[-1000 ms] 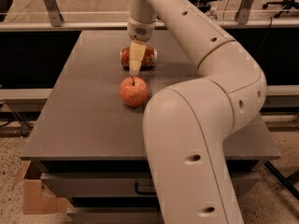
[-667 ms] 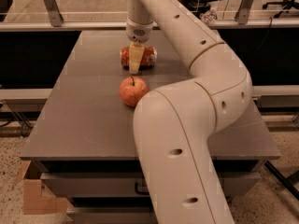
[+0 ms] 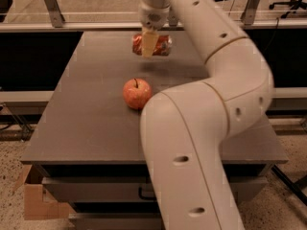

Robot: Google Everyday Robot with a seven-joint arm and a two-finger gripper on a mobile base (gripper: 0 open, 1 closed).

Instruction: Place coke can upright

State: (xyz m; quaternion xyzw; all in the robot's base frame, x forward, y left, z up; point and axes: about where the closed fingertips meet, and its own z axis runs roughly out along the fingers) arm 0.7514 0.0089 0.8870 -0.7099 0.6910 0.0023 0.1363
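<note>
Clamping the sideways coke can (image 3: pixel 164 45), the gripper (image 3: pixel 148 51) hangs above the table (image 3: pixel 81 109).

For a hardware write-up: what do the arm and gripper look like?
The arm is glossy off-white, built of thick rounded tubular segments with small dark oval recesses. The gripper, at the coke can over the far end of the table, has pale yellowish fingers.

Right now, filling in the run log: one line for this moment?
gripper: far end of table, closed on coke can | can: sideways, not upright | apple: mid-table, apart
</note>
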